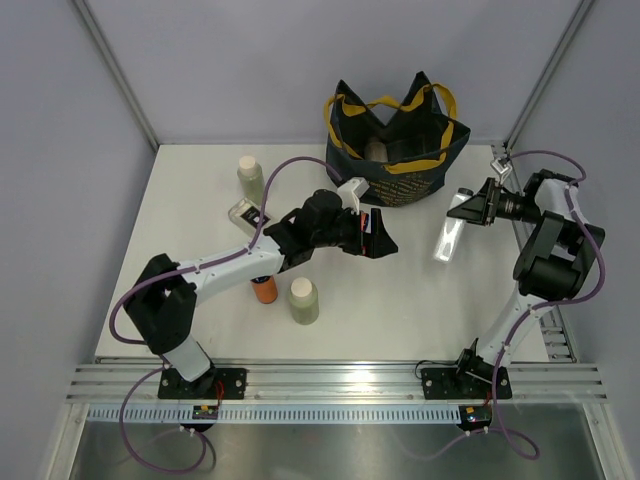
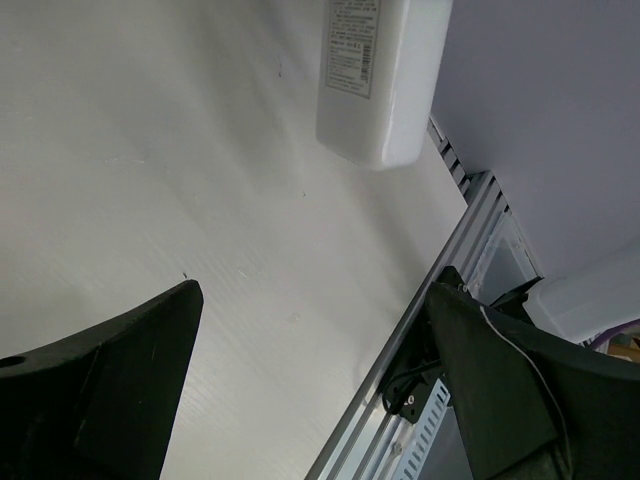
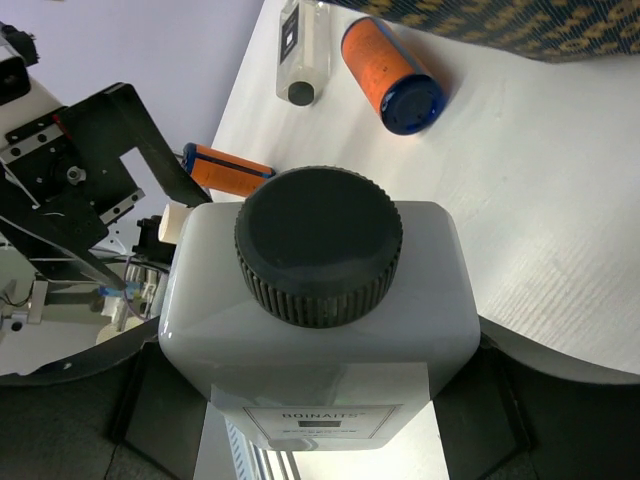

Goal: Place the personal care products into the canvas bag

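The canvas bag [image 1: 395,140], navy with yellow handles, stands open at the back centre with a pale item inside. To its right, my right gripper [image 1: 468,208] [image 3: 320,395] is shut on a white rectangular bottle [image 1: 450,232] [image 3: 315,300] with a black cap, held tilted above the table. My left gripper [image 1: 375,238] [image 2: 315,292] is open and empty in front of the bag, and its view shows the white bottle [image 2: 380,80] ahead. On the table to the left are two pale green bottles [image 1: 250,172] [image 1: 303,300], a clear flat bottle [image 1: 243,213] and an orange bottle [image 1: 265,290].
In the right wrist view an orange bottle [image 3: 395,70] with a blue cap lies beside the bag's base [image 3: 520,20], near the clear bottle [image 3: 303,50]. An aluminium rail [image 1: 330,378] runs along the near table edge. Grey walls enclose the table.
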Motion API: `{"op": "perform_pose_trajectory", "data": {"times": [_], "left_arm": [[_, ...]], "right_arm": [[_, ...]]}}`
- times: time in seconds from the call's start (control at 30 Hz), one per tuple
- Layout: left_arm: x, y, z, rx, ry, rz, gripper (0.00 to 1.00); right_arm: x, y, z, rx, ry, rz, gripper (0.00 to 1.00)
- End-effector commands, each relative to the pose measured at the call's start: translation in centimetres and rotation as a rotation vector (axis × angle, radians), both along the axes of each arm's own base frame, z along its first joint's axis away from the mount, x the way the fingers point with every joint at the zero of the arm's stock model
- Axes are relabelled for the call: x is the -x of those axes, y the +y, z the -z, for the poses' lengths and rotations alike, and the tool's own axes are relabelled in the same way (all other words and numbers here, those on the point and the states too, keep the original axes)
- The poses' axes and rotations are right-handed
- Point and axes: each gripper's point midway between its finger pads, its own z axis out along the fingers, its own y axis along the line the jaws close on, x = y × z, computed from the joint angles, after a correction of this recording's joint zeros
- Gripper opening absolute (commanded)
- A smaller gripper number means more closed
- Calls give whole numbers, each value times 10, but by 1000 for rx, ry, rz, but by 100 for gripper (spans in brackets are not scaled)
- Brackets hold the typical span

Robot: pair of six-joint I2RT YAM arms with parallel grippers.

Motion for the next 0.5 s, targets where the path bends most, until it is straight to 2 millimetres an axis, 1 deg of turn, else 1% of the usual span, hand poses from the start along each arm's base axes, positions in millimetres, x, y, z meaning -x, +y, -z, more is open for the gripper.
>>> {"op": "perform_pose_trajectory", "data": {"times": [0.0,0.1,0.23,0.27,0.33,0.37,0.43,0.47], "left_arm": [[-6,-6,-34,38,-97,19,99],[-8,1,-39,25,-127,6,99],[-8,6,-44,23,-138,-3,99],[-8,7,-45,25,-141,-6,99],[-8,7,-47,29,-142,-7,99],[-9,7,-47,29,-141,-9,99],[-9,6,-47,32,-142,-8,99],[-9,6,-47,31,-141,-8,99]], "right_arm": [[30,25,-109,-228,101,43,0],[39,30,-145,-209,11,39,0],[47,36,-178,-209,-60,28,0],[47,37,-190,-214,-79,23,0],[50,43,-203,-220,-104,2,0],[50,46,-213,-221,-122,-10,0],[48,52,-220,-231,-127,-34,0],[49,60,-231,-227,-147,-68,0]]}}
